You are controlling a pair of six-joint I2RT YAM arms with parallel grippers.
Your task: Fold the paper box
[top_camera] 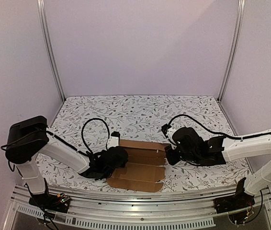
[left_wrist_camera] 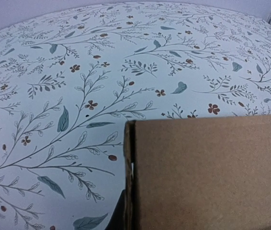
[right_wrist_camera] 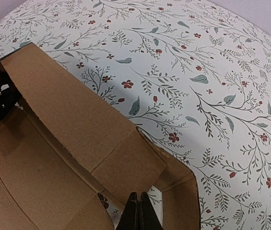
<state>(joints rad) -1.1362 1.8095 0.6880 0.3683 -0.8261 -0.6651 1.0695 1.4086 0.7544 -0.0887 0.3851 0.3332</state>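
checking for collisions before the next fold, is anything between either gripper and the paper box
Nothing visible. The left gripper is at the left edge of the paper box, by its raised panel, and the shut right gripper has its tips at a flap on the right side. Only the patterned table cover lies around it.

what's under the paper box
The floral table cover. It surrounds the paper box and shows through a cutout near the box's edge in the right wrist view. Anything else beneath the cardboard is covered and cannot be seen.
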